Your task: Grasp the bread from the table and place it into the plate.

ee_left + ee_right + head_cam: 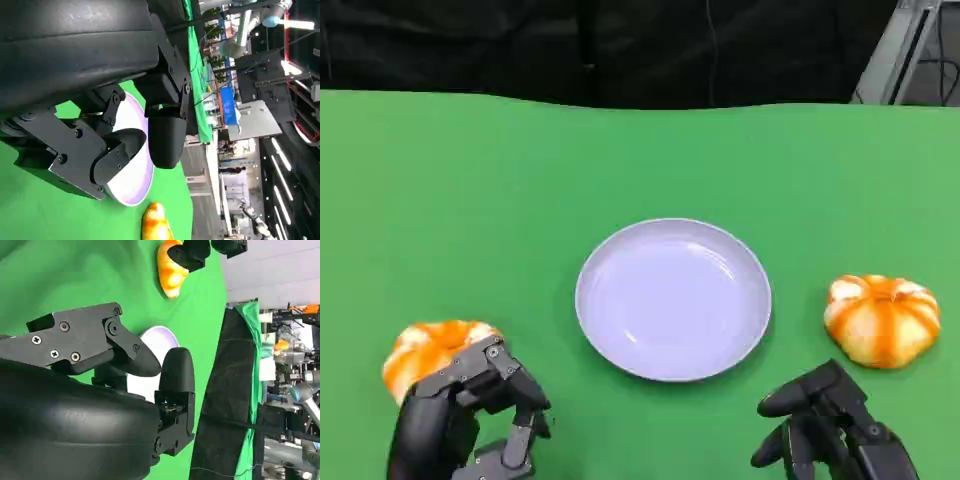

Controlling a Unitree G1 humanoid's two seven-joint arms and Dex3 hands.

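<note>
A white round plate (672, 300) lies in the middle of the green table. Two orange-and-white striped breads lie on the cloth: one (425, 350) left of the plate, the other (882, 318) right of it. My left hand (470, 415) sits just in front of the left bread, its upper fingers overlapping the bread's near edge, with nothing held. In the left wrist view my left hand's fingers (165, 135) are nearly closed, with the plate (135, 187) and the far bread (154, 222) beyond. My right hand (830, 425) hangs near the front edge, short of the right bread, fingers apart and empty.
The green table (520, 180) ends at a dark backdrop behind. In the right wrist view the plate (159, 340), the left bread (170, 272) and my left hand (192, 252) lie beyond my right hand (130, 390). Lab equipment stands past the table's edge.
</note>
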